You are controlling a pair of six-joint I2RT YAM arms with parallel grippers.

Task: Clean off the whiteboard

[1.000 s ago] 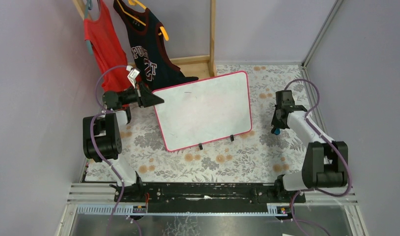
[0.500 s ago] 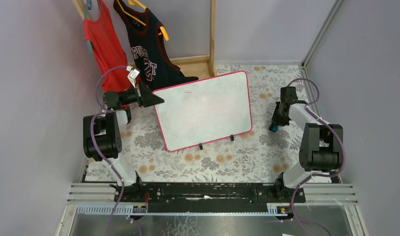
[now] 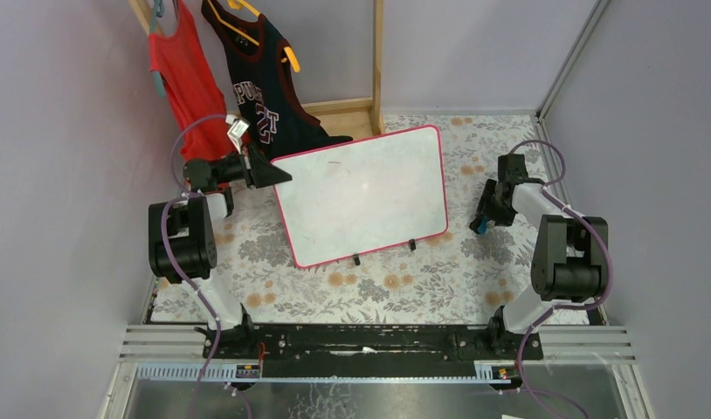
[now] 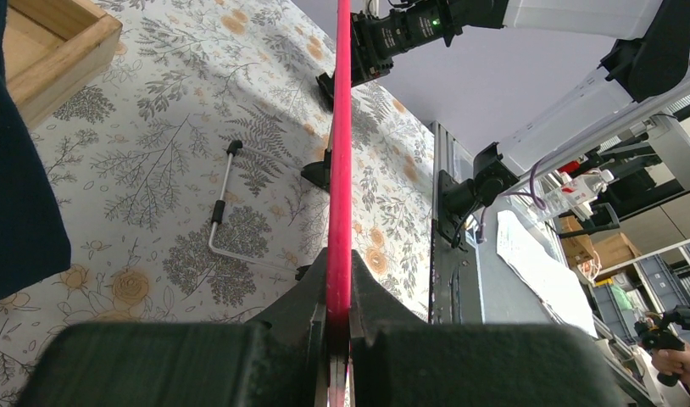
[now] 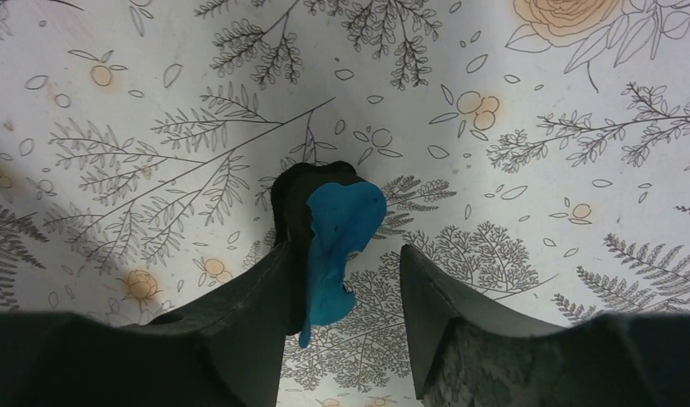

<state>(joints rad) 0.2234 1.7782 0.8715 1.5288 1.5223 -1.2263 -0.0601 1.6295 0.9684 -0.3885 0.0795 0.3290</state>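
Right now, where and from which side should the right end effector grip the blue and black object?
Grip the blue and black object across its thin body, black side to blue side, from straight above. It sits narrow between the fingers of the open right end effector, black side against one finger, so closing there probably suffices.

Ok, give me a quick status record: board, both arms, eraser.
whiteboard: standing on floral cloth, face almost clean, small dark mark near top
left gripper: shut on whiteboard's red frame, left edge
right gripper: jaws open, low over cloth, right of board
blue eraser: between those jaws, against one finger, clear of the other
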